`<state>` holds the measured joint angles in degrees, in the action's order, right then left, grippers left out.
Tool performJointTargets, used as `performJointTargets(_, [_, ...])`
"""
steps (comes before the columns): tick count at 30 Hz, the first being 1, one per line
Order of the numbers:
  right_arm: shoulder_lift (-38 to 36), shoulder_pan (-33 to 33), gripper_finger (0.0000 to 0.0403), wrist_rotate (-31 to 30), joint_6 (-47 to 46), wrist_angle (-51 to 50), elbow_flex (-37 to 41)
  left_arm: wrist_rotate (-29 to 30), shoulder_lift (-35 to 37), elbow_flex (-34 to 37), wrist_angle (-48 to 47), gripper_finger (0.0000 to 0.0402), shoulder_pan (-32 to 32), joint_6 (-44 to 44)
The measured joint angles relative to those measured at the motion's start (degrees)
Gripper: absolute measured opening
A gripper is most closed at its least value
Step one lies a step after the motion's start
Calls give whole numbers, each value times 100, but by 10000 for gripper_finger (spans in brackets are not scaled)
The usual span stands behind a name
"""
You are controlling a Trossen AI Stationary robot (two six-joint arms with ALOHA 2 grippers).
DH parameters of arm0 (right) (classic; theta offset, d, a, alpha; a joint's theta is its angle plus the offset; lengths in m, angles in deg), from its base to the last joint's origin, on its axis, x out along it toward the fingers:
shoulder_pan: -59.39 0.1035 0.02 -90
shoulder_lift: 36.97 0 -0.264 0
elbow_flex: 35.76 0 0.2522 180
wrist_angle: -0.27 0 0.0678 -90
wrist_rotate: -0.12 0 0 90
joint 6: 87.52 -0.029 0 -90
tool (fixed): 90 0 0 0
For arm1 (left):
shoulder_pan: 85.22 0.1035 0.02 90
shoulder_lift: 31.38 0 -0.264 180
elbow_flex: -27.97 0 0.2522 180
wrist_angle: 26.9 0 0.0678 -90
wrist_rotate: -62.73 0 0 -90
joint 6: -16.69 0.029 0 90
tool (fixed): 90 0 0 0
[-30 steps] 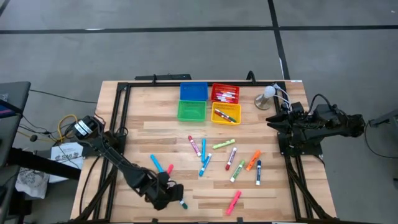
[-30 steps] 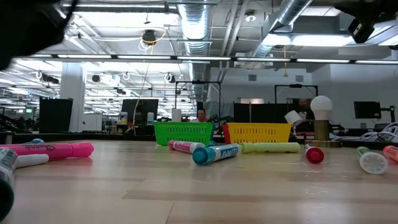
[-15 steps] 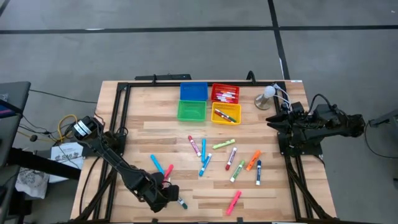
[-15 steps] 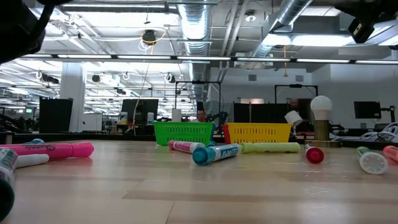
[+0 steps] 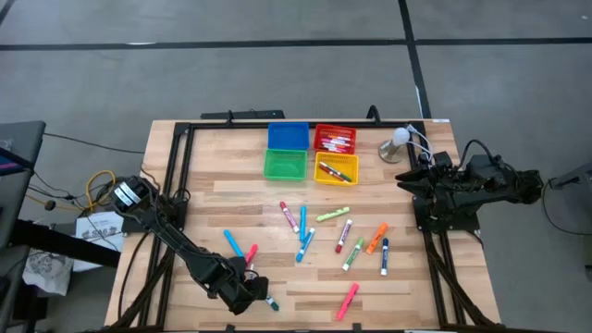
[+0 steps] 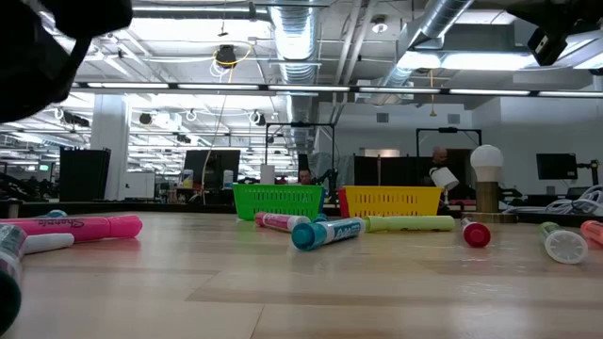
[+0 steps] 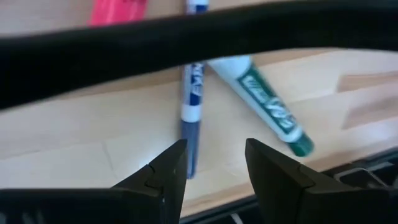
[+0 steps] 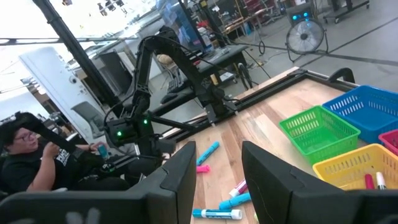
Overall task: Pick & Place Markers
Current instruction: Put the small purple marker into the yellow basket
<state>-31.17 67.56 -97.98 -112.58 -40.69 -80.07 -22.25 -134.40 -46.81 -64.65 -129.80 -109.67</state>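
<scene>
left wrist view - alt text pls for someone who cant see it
The left gripper hangs open just above a blue marker on the wooden table, its fingers empty. A green marker lies angled beside it, and a pink marker shows farther off.

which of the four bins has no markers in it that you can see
Both the blue bin and green bin look empty; the red bin and yellow bin hold markers.

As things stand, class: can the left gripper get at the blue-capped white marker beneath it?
Probably yes. The left gripper hangs open right over the blue-capped white marker, with nothing between; the green-capped marker lies beside it.
</scene>
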Motion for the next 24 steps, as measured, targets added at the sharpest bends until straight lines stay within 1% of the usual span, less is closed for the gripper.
performJointTargets(5, [0, 0, 118, -11, 0, 2, 0, 10, -59, 0, -3, 161, -7, 12])
performJointTargets(9, [0, 0, 118, -183, -1, 2, 0, 7, -113, 0, -47, 161, 2, 13])
performJointTargets(12, [0, 0, 118, -241, -2, 2, 0, -87, -223, 0, -65, 161, 0, 13])
performJointTargets(16, [2, 0, 118, -240, -2, 4, 0, -365, -423, -32, 43, 161, 7, 6])
performJointTargets(24, [2, 0, 118, -239, -2, 4, -1, -339, -497, -22, 80, 161, 7, -105])
